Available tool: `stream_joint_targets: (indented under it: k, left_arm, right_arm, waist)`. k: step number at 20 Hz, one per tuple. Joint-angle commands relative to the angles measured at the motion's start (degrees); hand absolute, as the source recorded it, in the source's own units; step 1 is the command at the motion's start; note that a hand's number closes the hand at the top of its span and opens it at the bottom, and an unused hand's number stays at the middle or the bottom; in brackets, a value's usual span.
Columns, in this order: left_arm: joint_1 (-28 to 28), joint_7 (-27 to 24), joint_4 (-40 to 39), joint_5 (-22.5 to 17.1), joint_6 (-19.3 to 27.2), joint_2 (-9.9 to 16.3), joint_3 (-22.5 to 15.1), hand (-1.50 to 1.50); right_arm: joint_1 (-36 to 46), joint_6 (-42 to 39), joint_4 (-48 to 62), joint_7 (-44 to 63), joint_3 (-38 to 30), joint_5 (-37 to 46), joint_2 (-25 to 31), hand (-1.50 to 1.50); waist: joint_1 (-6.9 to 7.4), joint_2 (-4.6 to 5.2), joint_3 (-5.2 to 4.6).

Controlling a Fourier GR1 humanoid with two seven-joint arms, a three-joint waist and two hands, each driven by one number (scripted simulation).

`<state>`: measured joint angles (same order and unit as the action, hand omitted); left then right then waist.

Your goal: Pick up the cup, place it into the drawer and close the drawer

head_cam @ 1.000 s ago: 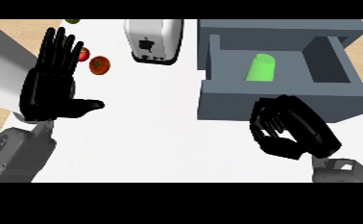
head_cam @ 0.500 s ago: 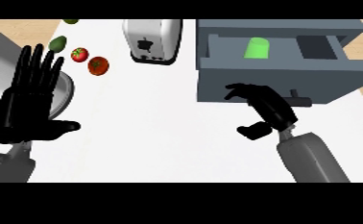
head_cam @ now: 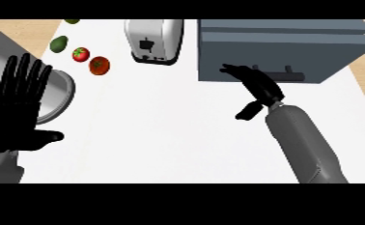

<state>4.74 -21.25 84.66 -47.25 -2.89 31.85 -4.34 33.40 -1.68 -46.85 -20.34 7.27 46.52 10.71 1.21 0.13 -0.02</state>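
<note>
The grey drawer (head_cam: 274, 50) at the upper right shows only its flat front with a dark handle (head_cam: 281, 76); its inside and the green cup are hidden. My right hand (head_cam: 255, 86) lies against the lower left of the drawer front, fingers stretched straight toward it, thumb hanging down. Its grey forearm runs down to the right. My left hand (head_cam: 22, 105) rests open at the left edge, fingers up, holding nothing.
A silver toaster (head_cam: 153, 40) stands left of the drawer. Two tomatoes (head_cam: 91, 60) and a green fruit (head_cam: 58, 43) lie at the upper left. A round metal pan (head_cam: 58, 96) sits partly behind my left hand.
The drawer, open with the green cup inside, has slid shut under my right hand. The right hand moved up and forward against its front. The left hand stayed at the left edge.
</note>
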Motion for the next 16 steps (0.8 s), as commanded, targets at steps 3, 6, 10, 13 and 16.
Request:
stream_joint_targets:
  k: [3, 6, 10, 13, 16]
  left_arm:
    - [-0.7, 2.4, 3.7, 1.1, 0.2, -0.7, 0.2, -1.5]
    - [2.0, 2.6, -1.8, -0.3, -2.2, -0.7, 3.1, -1.5]
    - [0.4, 2.0, -0.9, 0.7, -3.6, -1.3, 2.1, -1.5]
    - [0.4, 0.5, -2.1, 0.9, -5.4, -1.7, 2.5, -1.5]
    - [2.0, 2.2, -2.2, 0.3, -5.2, -0.4, 3.5, -1.5]
  right_arm:
    - [12.1, 0.1, 19.0, -5.2, -6.3, -1.6, 1.3, -1.5]
    - [13.8, 1.8, 24.7, -9.2, -7.2, -1.3, 1.7, -1.5]
    - [19.8, -1.7, 28.8, -9.5, -9.2, -1.8, 6.1, -1.5]
    - [20.9, -1.4, 31.7, -11.5, -9.6, -1.6, 6.9, -1.5]
    - [23.6, -3.2, 32.8, -10.7, -10.5, -2.0, 9.1, -1.5]
  waist:
    - [1.18, 0.55, 0.14]
    - [0.9, 0.68, 0.11]
    - [2.0, 1.0, 0.14]
    - [2.73, 1.37, 0.15]
    - [3.18, 1.49, 0.17]
